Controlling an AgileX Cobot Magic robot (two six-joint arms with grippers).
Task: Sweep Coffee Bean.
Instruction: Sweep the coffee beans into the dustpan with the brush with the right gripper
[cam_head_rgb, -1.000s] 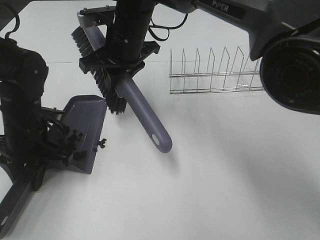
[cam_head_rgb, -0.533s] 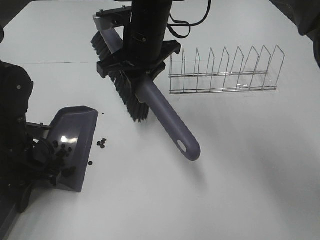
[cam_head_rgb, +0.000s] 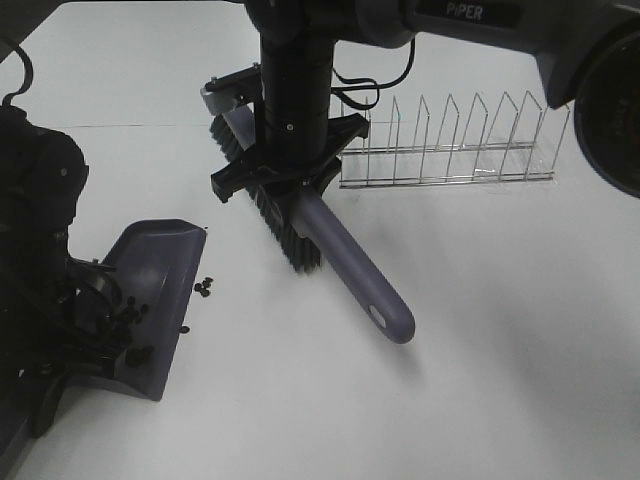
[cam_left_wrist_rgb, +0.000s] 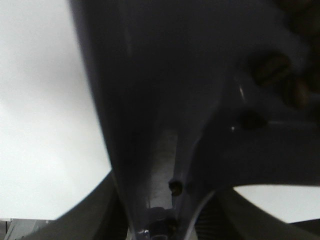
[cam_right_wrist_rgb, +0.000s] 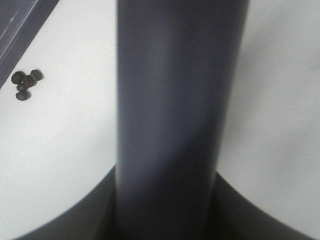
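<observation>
My right gripper is shut on the purple brush, whose black bristles hang just above the table, right of the dustpan. Up close, the brush handle fills the right wrist view. The purple dustpan lies at the left, its handle end in my shut left gripper. Several coffee beans sit inside the pan. A small cluster of coffee beans lies on the table just off the pan's lip, also seen in the right wrist view as beans. One bean rests by the pan's edge.
A wire dish rack stands at the back right, just behind the brush. The left arm's dark base fills the left edge. The white table spreads to the right and front.
The brush has moved right and toward the front, away from the dustpan. The dustpan shifted slightly in my left gripper's hold. The bean cluster on the table stays put.
</observation>
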